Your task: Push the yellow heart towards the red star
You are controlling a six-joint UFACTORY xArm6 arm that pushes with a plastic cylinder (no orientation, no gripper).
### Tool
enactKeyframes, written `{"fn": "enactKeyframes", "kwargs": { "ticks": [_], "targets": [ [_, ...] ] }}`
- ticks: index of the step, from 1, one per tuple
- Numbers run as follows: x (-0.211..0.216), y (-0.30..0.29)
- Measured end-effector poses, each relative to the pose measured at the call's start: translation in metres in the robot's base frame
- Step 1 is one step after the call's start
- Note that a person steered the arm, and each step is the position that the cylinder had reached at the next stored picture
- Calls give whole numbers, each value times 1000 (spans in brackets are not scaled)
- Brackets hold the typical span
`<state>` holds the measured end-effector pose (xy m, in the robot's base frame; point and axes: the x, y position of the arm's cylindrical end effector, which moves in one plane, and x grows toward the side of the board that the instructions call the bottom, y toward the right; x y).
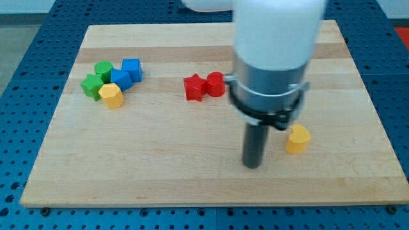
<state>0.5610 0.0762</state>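
A yellow block that looks like the heart (298, 138) lies on the wooden board (160, 166) at the view's lower right. The red star (193, 87) lies near the board's middle, up and to the left of the heart, touching a rounded red block (215, 84) on its right. My tip (252, 165) rests on the board just left of and slightly below the yellow heart, a small gap apart from it. The arm's body hides the board above the rod.
A cluster sits at the view's upper left: two green blocks (103, 69) (92, 85), a blue cube (131, 68), another blue block (120, 78) and a second yellow block, seemingly a hexagon (112, 96). The board's bottom edge lies close below my tip.
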Motion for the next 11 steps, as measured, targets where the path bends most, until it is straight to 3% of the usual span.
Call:
{"fn": "enactKeyframes", "kwargs": {
  "ticks": [2, 3, 5, 8, 11],
  "targets": [
    [0, 83],
    [-2, 94],
    [-29, 88],
    [-29, 26],
    [-47, 32]
  ]
}}
